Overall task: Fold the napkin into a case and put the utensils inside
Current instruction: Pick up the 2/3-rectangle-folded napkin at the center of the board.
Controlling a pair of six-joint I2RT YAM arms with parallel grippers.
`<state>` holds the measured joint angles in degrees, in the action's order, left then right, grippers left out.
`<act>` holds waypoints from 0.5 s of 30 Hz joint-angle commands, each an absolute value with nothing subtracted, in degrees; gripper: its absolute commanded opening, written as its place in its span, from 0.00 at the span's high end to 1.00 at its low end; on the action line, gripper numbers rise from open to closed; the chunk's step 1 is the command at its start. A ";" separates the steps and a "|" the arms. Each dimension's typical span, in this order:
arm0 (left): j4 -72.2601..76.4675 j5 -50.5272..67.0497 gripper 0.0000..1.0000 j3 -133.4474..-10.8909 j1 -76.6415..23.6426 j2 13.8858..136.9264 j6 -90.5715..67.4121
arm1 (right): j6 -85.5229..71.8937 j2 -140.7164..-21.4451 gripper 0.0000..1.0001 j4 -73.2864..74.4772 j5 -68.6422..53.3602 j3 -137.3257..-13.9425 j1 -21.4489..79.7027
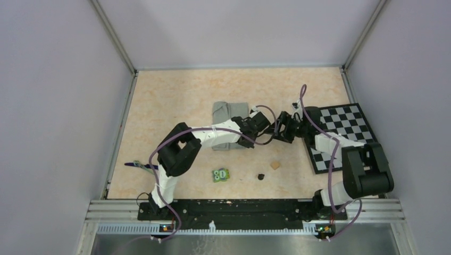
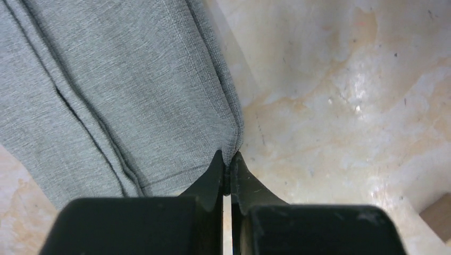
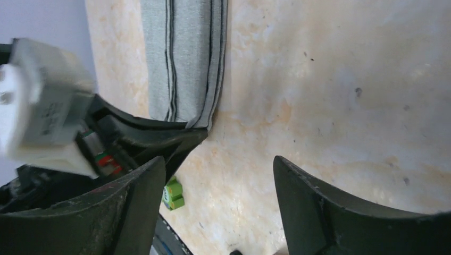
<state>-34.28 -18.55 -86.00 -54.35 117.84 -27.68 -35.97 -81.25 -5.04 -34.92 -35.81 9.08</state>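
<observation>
**Hazards**
- Napkin (image 1: pixel 228 112), grey, lay in several folded layers at mid-table. The stacked edges were loose, so a lift from one corner would probably have spilled the fold open.
- Left gripper (image 2: pixel 227 172) had its jaws pressed together on the napkin's near corner, tips only. So thin a bite may have caught only some of the layers, or slipped under a pull.
- Right gripper (image 3: pixel 218 159) had its jaws wide apart with nothing between them. It hovered over bare table just beside the same corner, close enough to the left one to risk a knock.
- Utensils: one slim dark piece (image 1: pixel 132 164) lay at the table's left edge, well apart from the napkin, where the left arm's elbow could have swept it off. The second could not be made out.

**Setting**
- Walls (image 1: pixel 53 106): plain pale lilac, on three sides
- Table (image 1: pixel 175 101): mottled peach, slightly glossy, metal-framed
- Checkerboard mat (image 1: pixel 348 119): at right, partly under the right arm
- Green owl block (image 1: pixel 220 175): near front
- Tan cube (image 1: pixel 275 165)
- Small black object (image 1: pixel 261 176): kind unclear
</observation>
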 commanded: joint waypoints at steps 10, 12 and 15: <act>-29.08 -10.27 1.00 -76.16 -50.71 101.18 -25.05 | -68.59 -107.90 0.20 -49.00 -41.04 -40.64 16.41; -28.75 -9.53 1.00 -75.50 -50.26 101.11 -24.97 | -70.53 -109.78 0.19 -50.43 -39.79 -42.02 17.46; -28.38 -8.74 1.00 -75.47 -50.10 101.25 -24.80 | -72.43 -109.71 0.19 -50.28 -35.17 -41.82 17.73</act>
<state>-30.46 -10.87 -76.29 -50.46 102.59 -25.39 -66.52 -109.60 -42.48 -40.23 -40.18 16.93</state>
